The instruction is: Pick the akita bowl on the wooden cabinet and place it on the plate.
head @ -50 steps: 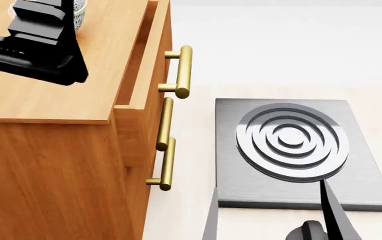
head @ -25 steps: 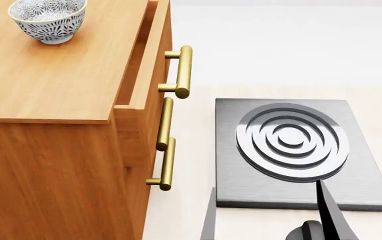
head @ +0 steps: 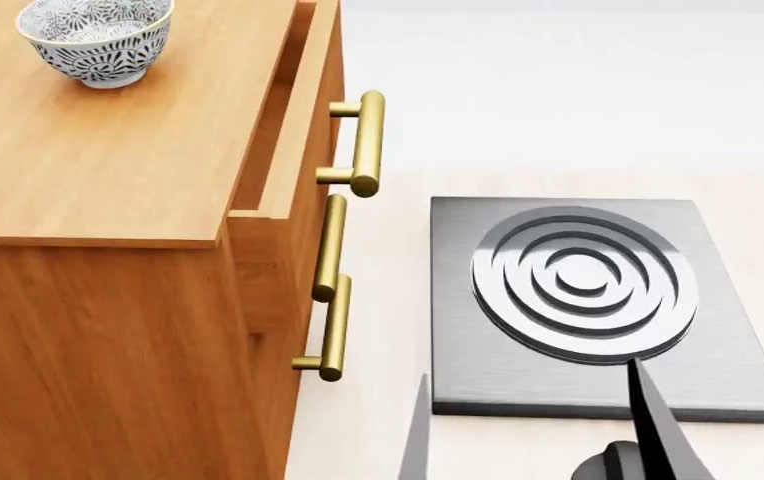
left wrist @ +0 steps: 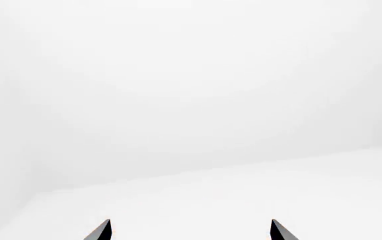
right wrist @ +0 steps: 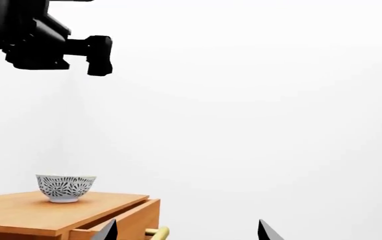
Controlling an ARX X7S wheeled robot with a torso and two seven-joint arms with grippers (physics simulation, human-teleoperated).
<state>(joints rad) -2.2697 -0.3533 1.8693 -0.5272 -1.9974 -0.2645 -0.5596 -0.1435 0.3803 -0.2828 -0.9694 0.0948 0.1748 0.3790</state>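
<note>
The akita bowl (head: pixel 94 40), white with a dark floral pattern, stands upright near the far left of the wooden cabinet's flat top (head: pixel 102 170); the right wrist view shows the bowl (right wrist: pixel 65 187) on the cabinet (right wrist: pixel 57 212) too. The plate is out of view. My left gripper (left wrist: pixel 189 232) is open, its fingertips wide apart with only white background between them. It hangs high above the cabinet as a black shape (right wrist: pixel 44 35). My right gripper (head: pixel 536 440) is open and empty, low at the near edge by the stove, far from the bowl.
A grey stove (head: pixel 729 360) with a ringed burner (head: pixel 582 285) lies on the pale floor right of the cabinet. Brass bar handles (head: pixel 362 145) stick out from the cabinet's drawers, and the top drawer stands slightly open.
The left arm, which covered the bowl a second ago, has lifted out of the head view, leaving the bowl uncovered on the cabinet. The right gripper's fingers shifted slightly.
</note>
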